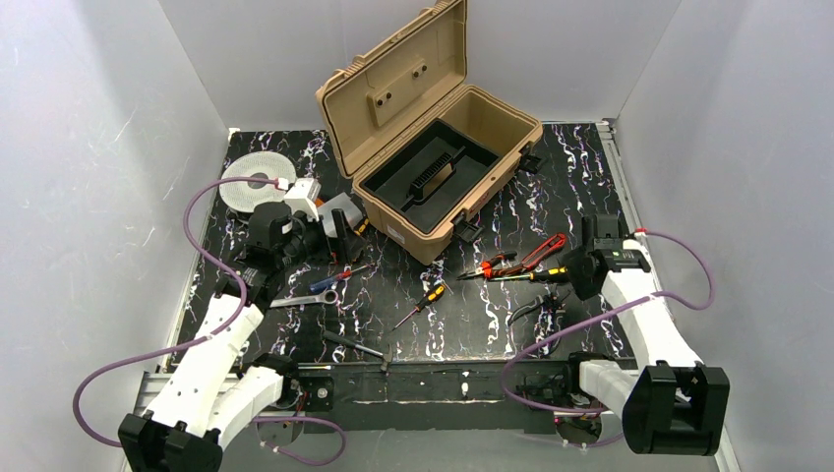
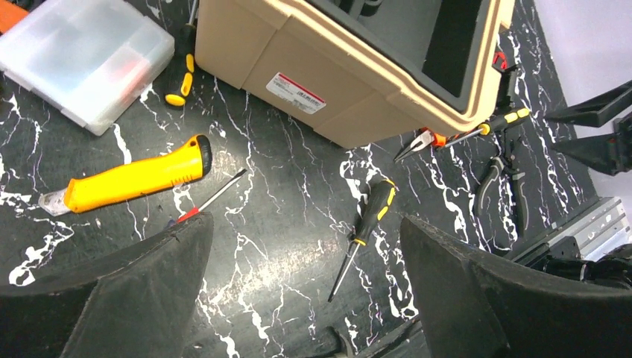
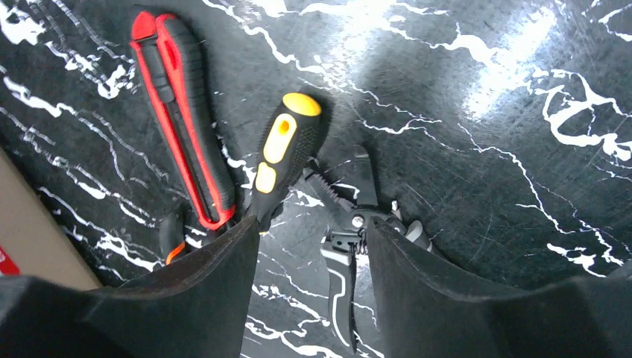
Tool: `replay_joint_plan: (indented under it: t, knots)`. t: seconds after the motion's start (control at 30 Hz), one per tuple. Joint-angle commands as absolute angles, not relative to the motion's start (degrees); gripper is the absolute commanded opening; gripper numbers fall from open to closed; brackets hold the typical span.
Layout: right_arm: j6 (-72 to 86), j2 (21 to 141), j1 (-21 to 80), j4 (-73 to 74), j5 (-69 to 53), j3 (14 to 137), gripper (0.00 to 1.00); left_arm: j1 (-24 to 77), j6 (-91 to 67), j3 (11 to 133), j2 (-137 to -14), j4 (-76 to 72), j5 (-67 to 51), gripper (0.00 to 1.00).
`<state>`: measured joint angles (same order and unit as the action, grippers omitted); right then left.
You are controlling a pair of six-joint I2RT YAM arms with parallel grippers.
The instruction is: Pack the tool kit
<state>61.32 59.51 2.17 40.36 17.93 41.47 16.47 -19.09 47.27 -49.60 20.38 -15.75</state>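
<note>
Toolbox [image 1: 393,221]: upper centre, lid open. Right gripper [image 3: 311,231]: jaws apart, nothing clamped, low over yellow-black screwdriver [image 3: 287,149] and black cutters [image 3: 346,246], centre-right. Left gripper [image 2: 302,224]: wide apart, empty. Step, judged: tool pick-up. Next: centre on one handle, close.

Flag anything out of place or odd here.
Nothing looks damaged or spilled. The toolbox stands open, lid tipped back, while tools lie loose on the table at odd angles: a screwdriver, red-handled pliers, a red-and-black utility knife.
</note>
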Motion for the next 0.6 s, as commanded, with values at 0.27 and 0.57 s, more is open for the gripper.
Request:
replay_joint_plan:
  t: [0.27, 0.57]
  knots:
    - [64.83, 71.36, -4.49, 28.71, 10.01, 41.54, 0.57, 16.73, -18.36, 45.63, -46.11, 16.61, -19.45, 0.96]
    - [65.43, 78.6, -5.19, 25.28, 9.96, 43.65, 0.55, 16.71, -18.06, 45.78, -45.84, 16.65, -19.36, 0.96]
